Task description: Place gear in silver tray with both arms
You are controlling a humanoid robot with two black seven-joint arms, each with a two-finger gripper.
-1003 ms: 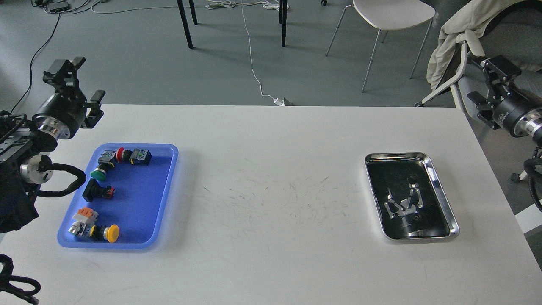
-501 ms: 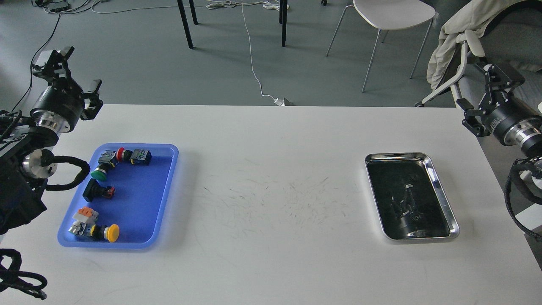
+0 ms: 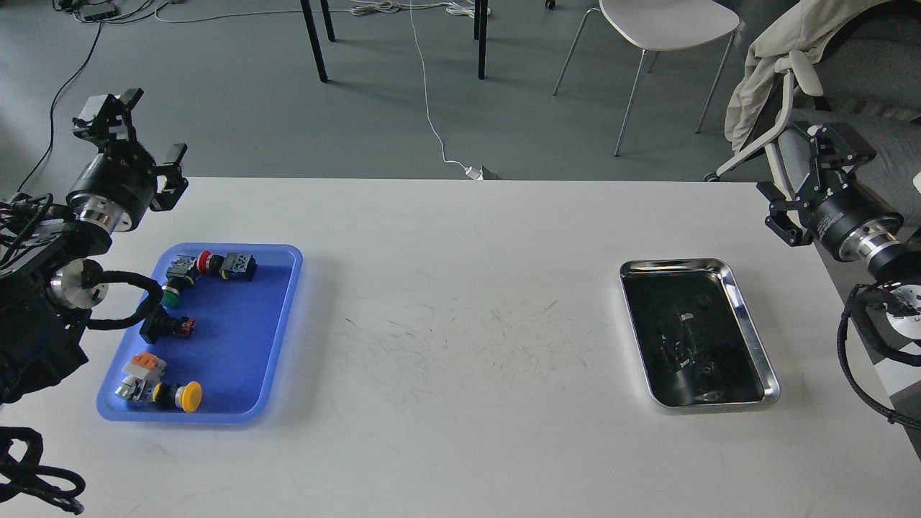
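The silver tray (image 3: 752, 338) lies on the right side of the white table; its dark bottom shows only reflections. The gear is several push-button switch parts in a blue plastic tray (image 3: 237, 338) at the left: a red one (image 3: 207, 262), a green one (image 3: 170, 294), a black one (image 3: 165, 326) and a yellow one (image 3: 188, 396). My left gripper (image 3: 138, 144) is open and empty, above the table's far left corner, beyond the blue tray. My right gripper (image 3: 800, 180) is open and empty, above the table's far right edge, beyond the silver tray.
The white table (image 3: 460, 324) has fine scratch marks in its middle. Behind it stand a white chair (image 3: 669, 29), black table legs (image 3: 316, 43) and a chair draped with beige cloth (image 3: 799, 57). Cables lie on the grey floor.
My left gripper has moved a little right and up, toward the table corner. My right gripper has moved left and down, closer to the table's right edge. The reflections in the silver tray changed.
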